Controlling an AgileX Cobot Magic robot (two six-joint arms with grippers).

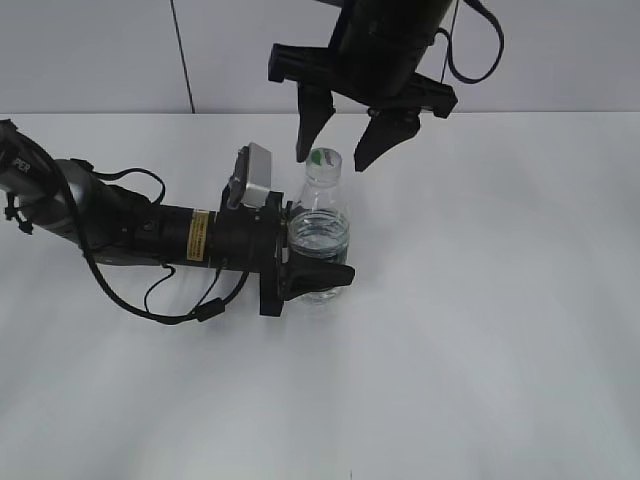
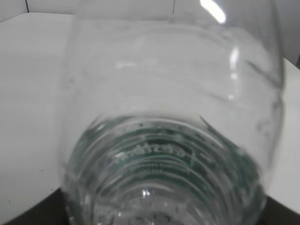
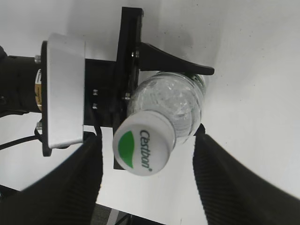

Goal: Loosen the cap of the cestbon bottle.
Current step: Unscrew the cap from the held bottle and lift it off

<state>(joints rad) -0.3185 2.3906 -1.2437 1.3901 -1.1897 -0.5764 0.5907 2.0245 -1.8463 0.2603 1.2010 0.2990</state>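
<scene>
The cestbon bottle [image 1: 320, 232] stands upright in the middle of the white table, clear, with water inside. My left gripper [image 1: 318, 250] reaches in from the left and is shut on the bottle's body, one black finger [image 3: 174, 61] lying along its side. In the left wrist view the bottle [image 2: 173, 117] fills the frame, its clear ribbed body tinted green low down. The cap [image 3: 143, 146], white with a green logo, sits on the neck. My right gripper [image 1: 340, 148] hangs open from above, one finger on each side of the cap [image 1: 325, 159] with a gap on both sides; its fingers [image 3: 234, 183] do not touch it.
The left arm [image 1: 130, 228] and its cables lie across the left part of the white table [image 1: 500, 300]. A silver camera housing [image 3: 63, 93] sits on the left wrist, close to the bottle. A grey wall [image 1: 100, 50] backs the table.
</scene>
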